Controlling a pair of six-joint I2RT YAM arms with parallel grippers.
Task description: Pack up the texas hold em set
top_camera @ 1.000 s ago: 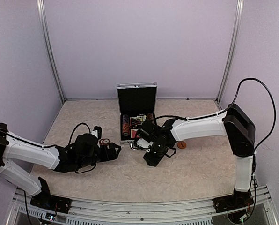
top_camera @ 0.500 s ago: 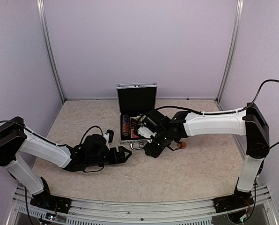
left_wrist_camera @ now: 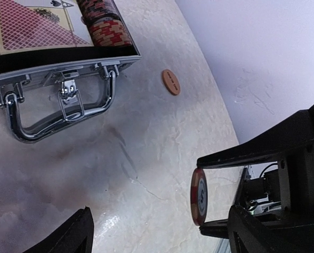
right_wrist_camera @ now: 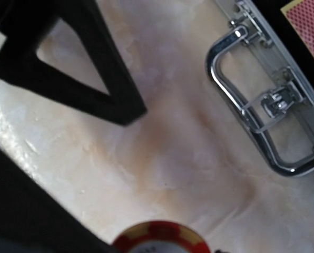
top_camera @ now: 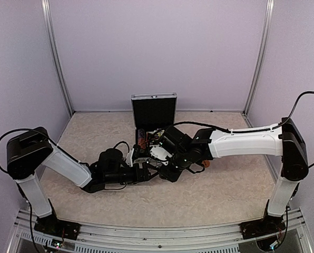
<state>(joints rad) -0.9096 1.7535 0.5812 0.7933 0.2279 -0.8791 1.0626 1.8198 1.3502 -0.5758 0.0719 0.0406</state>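
The silver case [top_camera: 154,109] stands open at the middle of the table, its chrome handle [left_wrist_camera: 62,108] facing me. Inside lie a red card deck [left_wrist_camera: 33,26] and a row of red chips [left_wrist_camera: 105,25]. My right gripper [top_camera: 165,168] hovers just in front of the handle, shut on a red and cream chip [left_wrist_camera: 199,196] held on edge above the table; the same chip [right_wrist_camera: 159,238] fills the bottom of the right wrist view. My left gripper [left_wrist_camera: 159,224] is wide open, and its fingers [left_wrist_camera: 75,232] straddle the space around that chip without touching it.
An orange round button [left_wrist_camera: 170,82] lies flat on the table right of the case, also visible beside the right arm [top_camera: 204,163]. The left gripper's black finger [right_wrist_camera: 67,63] crosses the right wrist view. Lilac walls [top_camera: 157,52] enclose the table.
The left arm has swung right, from the left part of the table to the case front, up against the right gripper. The right gripper shifted slightly left, still holding its chip.
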